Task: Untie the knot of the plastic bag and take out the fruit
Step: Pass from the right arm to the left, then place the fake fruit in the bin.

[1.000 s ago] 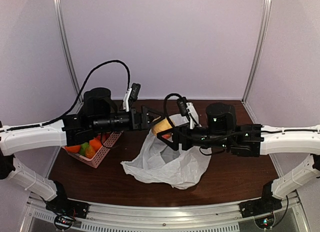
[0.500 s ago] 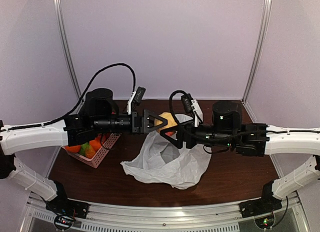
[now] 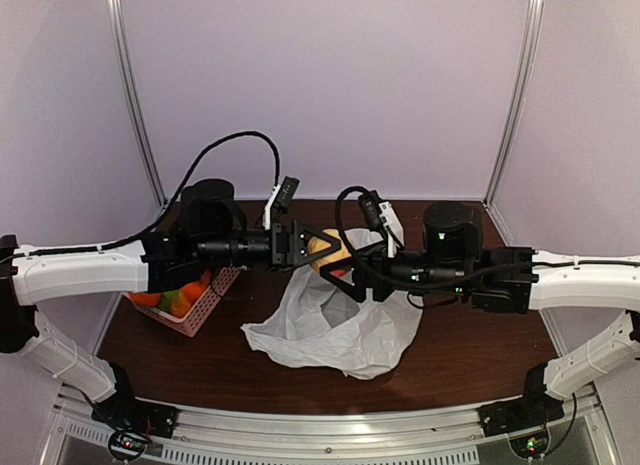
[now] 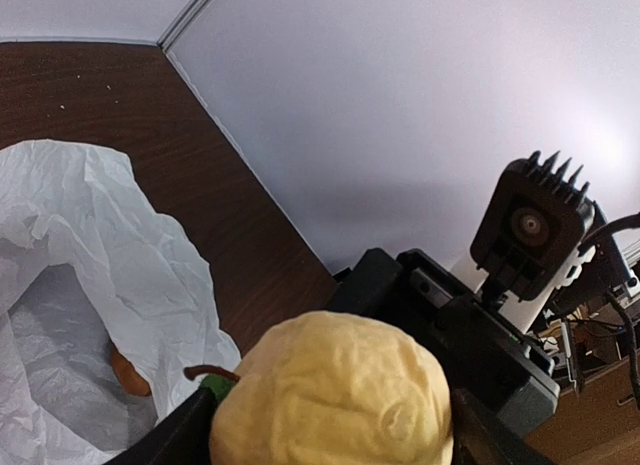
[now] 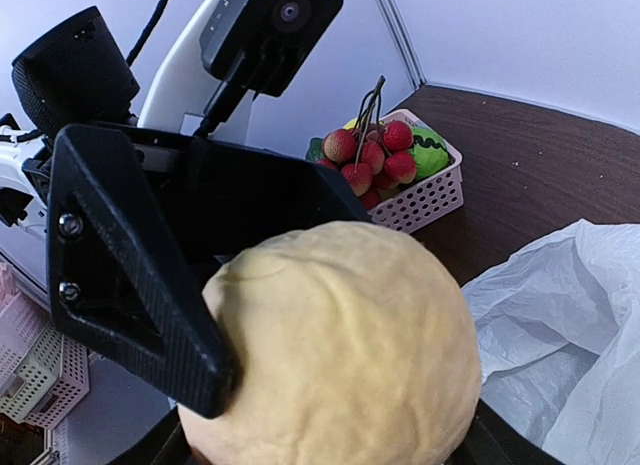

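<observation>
Top external: right tool (image 3: 341,269) clamps the yellow fruit (image 3: 329,250) in the air above the bag (image 3: 330,325). Left tool (image 3: 316,249) straddles the same fruit and touches it; can't tell if it grips. Bag lies open and crumpled mid-counter (image 3: 460,335), with an orange fruit (image 4: 128,373) inside. Basket (image 3: 205,297) sits left of the bag.

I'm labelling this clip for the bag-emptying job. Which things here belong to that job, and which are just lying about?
Job: plastic bag; yellow fruit; orange item inside the bag.
Lying about: pink basket holding red fruit.
</observation>
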### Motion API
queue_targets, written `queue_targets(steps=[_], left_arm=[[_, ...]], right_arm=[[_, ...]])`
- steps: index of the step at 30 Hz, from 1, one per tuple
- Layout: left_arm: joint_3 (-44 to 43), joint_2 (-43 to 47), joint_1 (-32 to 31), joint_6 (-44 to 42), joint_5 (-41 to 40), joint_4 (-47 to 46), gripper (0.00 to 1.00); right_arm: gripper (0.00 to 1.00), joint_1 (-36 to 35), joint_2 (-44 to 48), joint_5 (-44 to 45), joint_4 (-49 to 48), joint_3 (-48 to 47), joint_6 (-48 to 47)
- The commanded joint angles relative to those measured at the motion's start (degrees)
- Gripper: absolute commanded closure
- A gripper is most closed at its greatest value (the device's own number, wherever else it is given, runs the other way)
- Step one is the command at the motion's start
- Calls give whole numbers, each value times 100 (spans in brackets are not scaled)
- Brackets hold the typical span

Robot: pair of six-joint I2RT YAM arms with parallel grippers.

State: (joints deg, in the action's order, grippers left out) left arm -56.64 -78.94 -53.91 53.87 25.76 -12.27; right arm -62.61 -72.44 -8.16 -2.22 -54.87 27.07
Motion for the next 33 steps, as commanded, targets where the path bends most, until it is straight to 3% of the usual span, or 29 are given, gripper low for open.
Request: queue_targets(steps=[1, 4, 9, 13, 17, 24, 29, 33], left_arm=[[0, -58, 30, 88, 140, -460, 29], [26, -30, 30, 103, 125, -452, 37], [-80, 19, 85, -161, 32, 21, 38], [-38, 298, 614, -523, 55, 857, 37], [-155, 740, 1276, -1372, -409, 2747, 37], [-210, 1575, 2526, -2325, -1155, 4784, 36], [-169, 1776, 3454, -2854, -1594, 5766, 33], [-237, 1803, 3767, -3062, -2318, 6177, 33]], right_arm=[[28, 12, -71, -11, 136, -111, -82], [24, 12, -59, 42, 132, -102, -79], [1, 12, 24, 208, 128, -53, -39], [0, 90, 361, 841, 467, 34, 52], [0, 300, 767, 1277, 795, 259, 104], [0, 741, 1481, 1603, 1213, 707, 200], [0, 1013, 1793, 1592, 1355, 837, 197], [0, 1101, 1871, 1559, 1434, 812, 173]])
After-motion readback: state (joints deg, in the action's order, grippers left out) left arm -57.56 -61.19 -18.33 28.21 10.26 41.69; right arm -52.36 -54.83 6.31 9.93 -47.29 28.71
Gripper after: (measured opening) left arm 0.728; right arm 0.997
